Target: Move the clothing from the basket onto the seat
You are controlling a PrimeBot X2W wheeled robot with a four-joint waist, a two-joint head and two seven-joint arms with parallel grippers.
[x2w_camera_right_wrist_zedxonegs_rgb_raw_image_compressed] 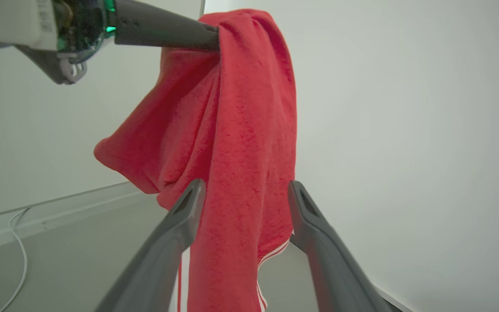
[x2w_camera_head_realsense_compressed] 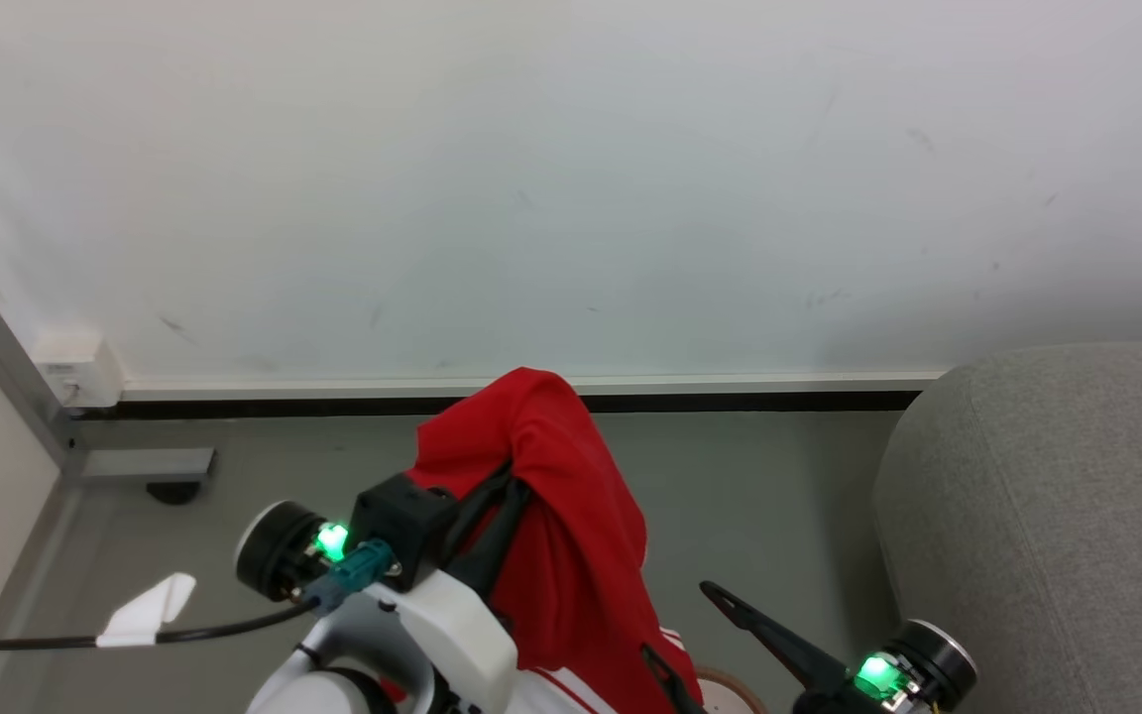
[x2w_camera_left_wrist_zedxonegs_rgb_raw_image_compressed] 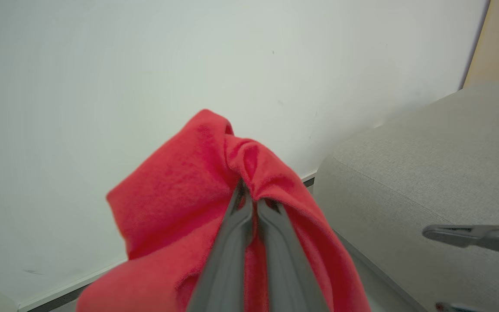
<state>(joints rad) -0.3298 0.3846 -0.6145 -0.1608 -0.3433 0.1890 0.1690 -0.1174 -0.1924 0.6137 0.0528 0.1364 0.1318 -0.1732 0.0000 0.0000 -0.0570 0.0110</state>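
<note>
A red garment (x2w_camera_head_realsense_compressed: 571,535) with white stripes at its lower edge hangs in the air, my left gripper (x2w_camera_head_realsense_compressed: 519,481) shut on its bunched top. In the left wrist view the two fingers (x2w_camera_left_wrist_zedxonegs_rgb_raw_image_compressed: 241,242) are pressed together into the red fabric (x2w_camera_left_wrist_zedxonegs_rgb_raw_image_compressed: 176,199). My right gripper (x2w_camera_head_realsense_compressed: 677,620) is open, low and just right of the hanging cloth. In the right wrist view the garment (x2w_camera_right_wrist_zedxonegs_rgb_raw_image_compressed: 241,130) hangs beyond the spread right gripper (x2w_camera_right_wrist_zedxonegs_rgb_raw_image_compressed: 245,188) without touching it. The grey seat (x2w_camera_head_realsense_compressed: 1057,516) stands at the right, apart from both grippers. A sliver of the basket's brown rim (x2w_camera_head_realsense_compressed: 736,686) shows at the bottom edge.
A white wall (x2w_camera_head_realsense_compressed: 571,178) with a dark baseboard runs across the back above grey floor (x2w_camera_head_realsense_compressed: 759,476). A black cable (x2w_camera_head_realsense_compressed: 85,640) with a white tag runs from my left gripper off to the left; at the left are a metal frame post (x2w_camera_head_realsense_compressed: 6,367) and a white wall box (x2w_camera_head_realsense_compressed: 75,369).
</note>
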